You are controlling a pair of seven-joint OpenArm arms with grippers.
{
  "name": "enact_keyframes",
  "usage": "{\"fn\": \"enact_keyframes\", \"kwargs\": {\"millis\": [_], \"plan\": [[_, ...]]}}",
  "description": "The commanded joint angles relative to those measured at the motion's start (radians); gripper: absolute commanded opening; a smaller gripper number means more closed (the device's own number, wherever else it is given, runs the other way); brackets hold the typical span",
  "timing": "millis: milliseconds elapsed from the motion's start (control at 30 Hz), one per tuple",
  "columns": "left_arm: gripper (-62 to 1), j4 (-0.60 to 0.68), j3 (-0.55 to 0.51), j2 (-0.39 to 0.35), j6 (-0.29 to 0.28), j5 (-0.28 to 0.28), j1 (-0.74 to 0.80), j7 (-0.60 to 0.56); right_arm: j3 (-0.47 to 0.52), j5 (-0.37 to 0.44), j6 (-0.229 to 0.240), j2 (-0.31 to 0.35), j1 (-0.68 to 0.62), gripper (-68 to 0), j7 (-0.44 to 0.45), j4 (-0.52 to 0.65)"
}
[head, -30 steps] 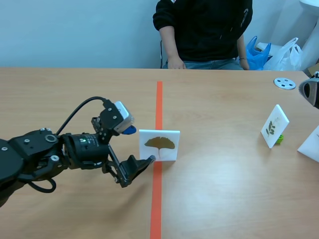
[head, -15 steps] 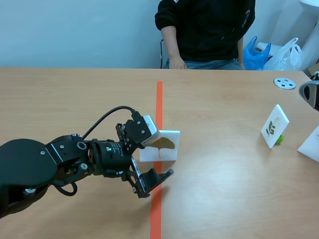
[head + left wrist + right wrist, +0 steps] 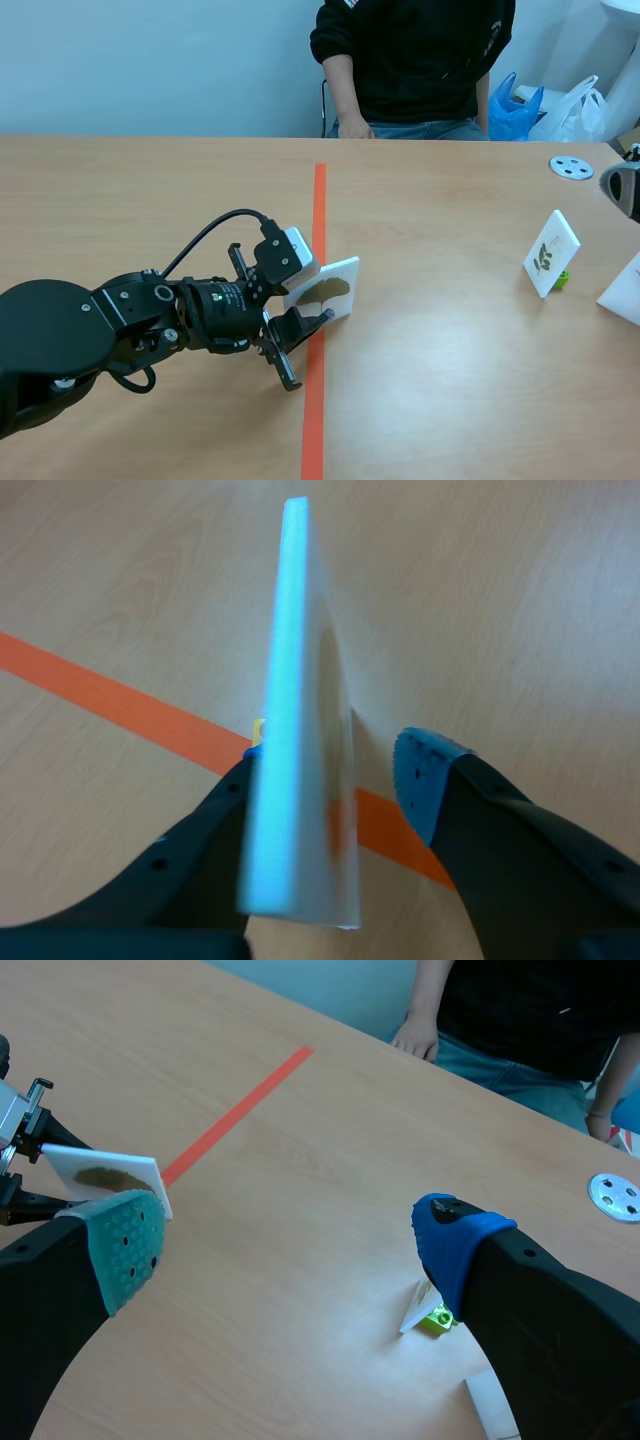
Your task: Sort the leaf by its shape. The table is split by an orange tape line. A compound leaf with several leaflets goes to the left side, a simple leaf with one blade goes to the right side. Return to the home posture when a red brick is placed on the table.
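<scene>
Swinging in from the left, the left pincer [image 3: 330, 768] has closed on the spot where the card [image 3: 340, 272] stands, and the card, upright a moment ago, now leans tilted over the tape [image 3: 319, 200]. Its fan-shaped leaf [image 3: 322, 291] is one blade, so by my reading it belongs on the right side; for now it sits on the dividing line, near the middle of the worktop [image 3: 450, 380].

From the left wrist the card shows edge-on between the fingers. One finger [image 3: 215, 810] lies against its face, while the blue pad [image 3: 425, 770] of the other stands just apart from it. The left pincer is thus spread around the card, not yet pinching it. The right pincer [image 3: 288, 1230] hangs spread and holding nothing, well off to the right, near two other cards [image 3: 551, 254].

The risk, as I judge it, is the lean. With only one finger touching, any further push from that side could tip the card flat onto the worktop, where a thin sheet would be hard to pick up. If the fingers close while it is skewed, they may catch only a corner, and the card could twist or slip out during the carry across the tape. Squeezing low down might also foul the small stand at its foot.
</scene>
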Motion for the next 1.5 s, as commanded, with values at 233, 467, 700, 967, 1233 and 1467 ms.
{"fn": "enact_keyframes", "kwargs": {"millis": [233,467,700,967,1233,1467], "plan": [[-49.6,0.016,-0.013,0.005,-0.002,-0.009,-0.011,-0.021,0.008,0.011,0.001,0.011,0.009,-16.9,0.015,0.001],[-49.6,0.016,-0.013,0.005,-0.002,-0.009,-0.011,-0.026,0.008,0.011,0.001,0.011,0.009,-16.9,0.015,0.001],[-55.9,0.016,-0.013,0.005,-0.002,-0.009,-0.011,-0.035,0.008,0.011,0.001,0.011,0.009,-16.9,0.015,0.001],[-55.8,0.017,-0.013,-0.001,-0.002,-0.009,-0.01,-0.037,0.008,0.011,0.001,0.011,0.009,-16.9,0.015,0.001],[-55.8,0.02,-0.083,-0.052,-0.003,-0.085,0.001,-0.029,0.008,0.011,0.001,0.011,0.009,-16.9,0.015,0.001],[-55.8,0.093,-0.28,-0.158,-0.048,-0.264,0.055,0.064,0.008,0.011,0.001,0.011,0.009,-16.9,0.015,0.001]]}}
